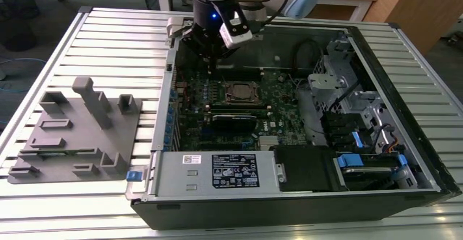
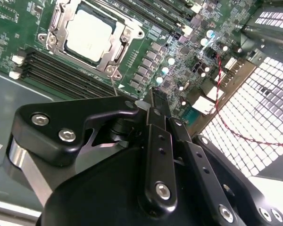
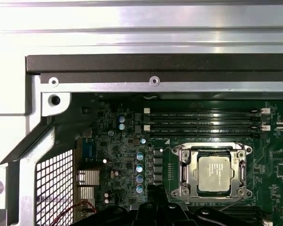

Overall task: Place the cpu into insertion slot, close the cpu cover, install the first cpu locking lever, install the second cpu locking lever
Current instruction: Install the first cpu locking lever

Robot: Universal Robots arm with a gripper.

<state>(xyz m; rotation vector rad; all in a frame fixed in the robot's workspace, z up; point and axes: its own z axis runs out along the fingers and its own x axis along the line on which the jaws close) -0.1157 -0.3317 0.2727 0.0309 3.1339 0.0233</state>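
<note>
The gripper [image 2: 153, 97] looked closed and empty. Just beyond its fingers, a thin, likely springy lever [image 2: 114, 84] beside the cpu [image 2: 88, 34] probably needed catching near its tip.

A wide table [image 1: 108, 39] of pale metal slats lies beneath my arm. Two things rest directly on it. An open black computer case [image 1: 289, 215] lies on its side, filling the middle and the exterior view's right. Just beside it, toward the exterior view's left, sits a flat grey fixture plate [image 1: 72, 137] with upright blocks and pegs rising from it. Bare slats show around both.
</note>
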